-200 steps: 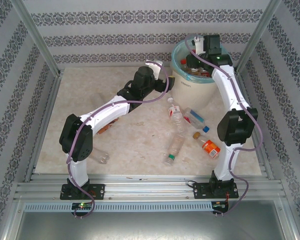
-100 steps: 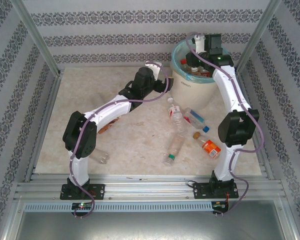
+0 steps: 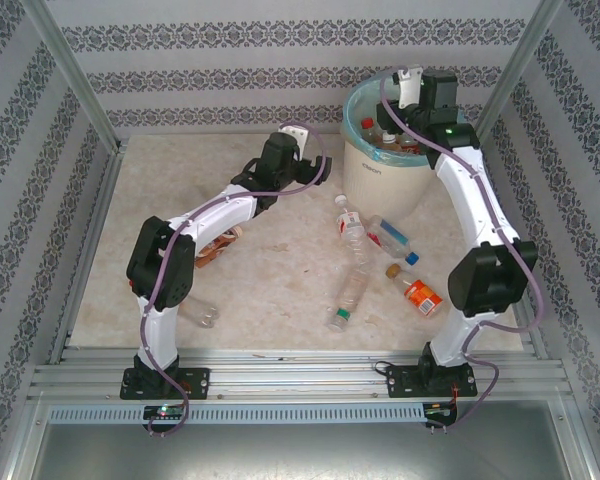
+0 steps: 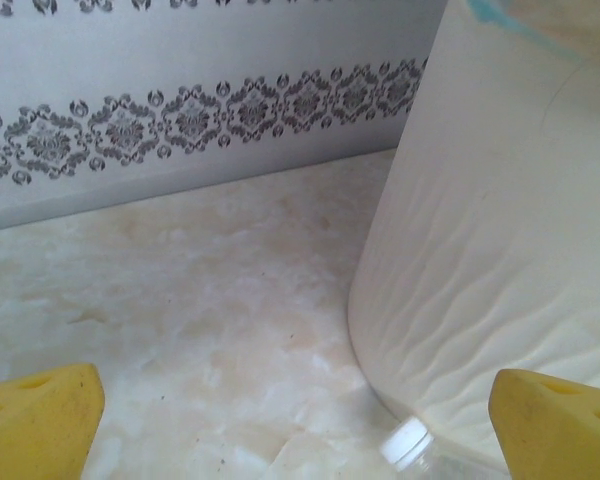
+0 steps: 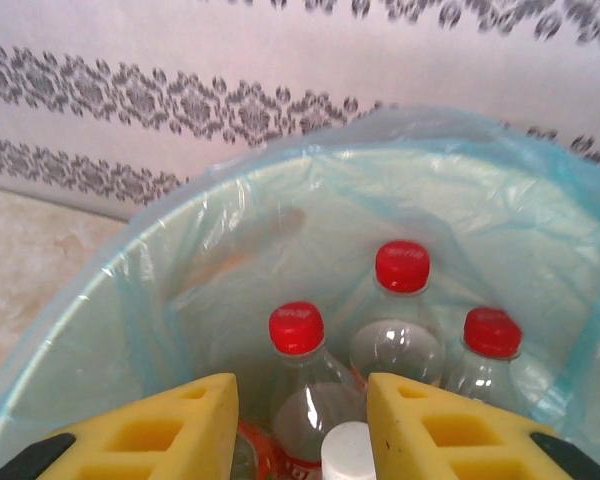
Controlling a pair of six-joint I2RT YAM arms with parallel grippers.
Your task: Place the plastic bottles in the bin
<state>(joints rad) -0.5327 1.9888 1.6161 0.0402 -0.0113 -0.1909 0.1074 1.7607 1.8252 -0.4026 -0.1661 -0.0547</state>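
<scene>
left gripper (image 4: 300,420) hanging wide open beside the bin (image 3: 375,175) | right gripper (image 5: 302,420) hovering pads-apart over binned bottles (image 5: 298,327), gripping nothing | loose bottles (image 3: 352,285) lying on the table (image 3: 150,200) | worry: it's maybe snagging the bag (image 5: 460,200) and dragging the bin over

The bin (image 3: 375,178) stands at the far right of the table (image 3: 130,250), near the back wall, with several bottles (image 5: 298,332) upright inside it and the right gripper (image 5: 302,420) above its opening. The left gripper (image 4: 298,425) is just left of the bin, well above the table. Before the bin four more bottles (image 3: 352,285) lie clustered on the table, one with its cap (image 4: 408,442) just beside the bin's foot, and a fifth bottle (image 3: 202,316) lies well apart at the near left, beside the left arm's base (image 3: 165,380).
</scene>
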